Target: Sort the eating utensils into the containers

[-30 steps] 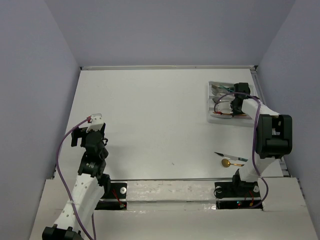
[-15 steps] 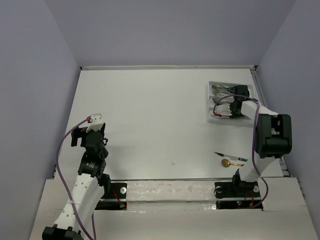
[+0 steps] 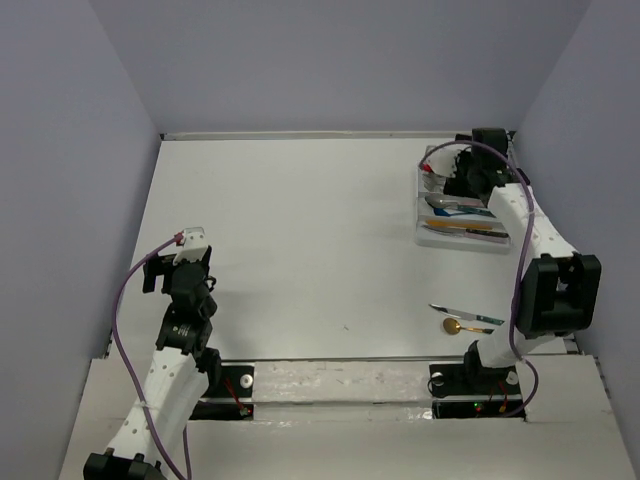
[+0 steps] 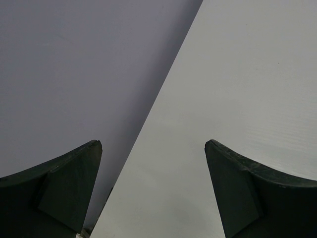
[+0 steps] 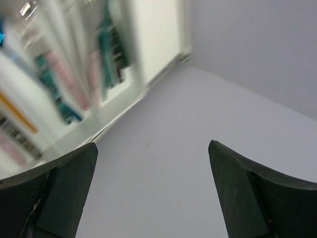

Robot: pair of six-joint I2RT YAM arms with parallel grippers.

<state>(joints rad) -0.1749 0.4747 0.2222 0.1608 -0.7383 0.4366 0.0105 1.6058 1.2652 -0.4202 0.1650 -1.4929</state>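
Observation:
The white tray (image 3: 421, 222) sits at the far right of the table, and its containers hold several eating utensils, among them an orange-handled one (image 3: 464, 228) and a teal-handled one (image 3: 452, 204). My right gripper (image 3: 458, 178) hovers open over the tray's far end with nothing between its jaws. In the right wrist view the right gripper (image 5: 153, 144) faces the wall, with the blurred tray (image 5: 148, 44) and teal and pink handles (image 5: 64, 82) at the upper left. A teal-handled knife (image 3: 466, 314) and a gold spoon (image 3: 464, 326) lie on the table near the right arm's base. My left gripper (image 3: 178, 262) (image 4: 153, 144) is open and empty at the near left.
Purple walls enclose the table on the left (image 3: 70, 200), back and right (image 3: 590, 150). The tray lies close to the right wall. The table's left edge against the wall (image 4: 148, 124) runs through the left wrist view.
My right gripper has opened wide and moved from over the tray's near half to its far end, uncovering the utensils in the tray. The left arm has not moved.

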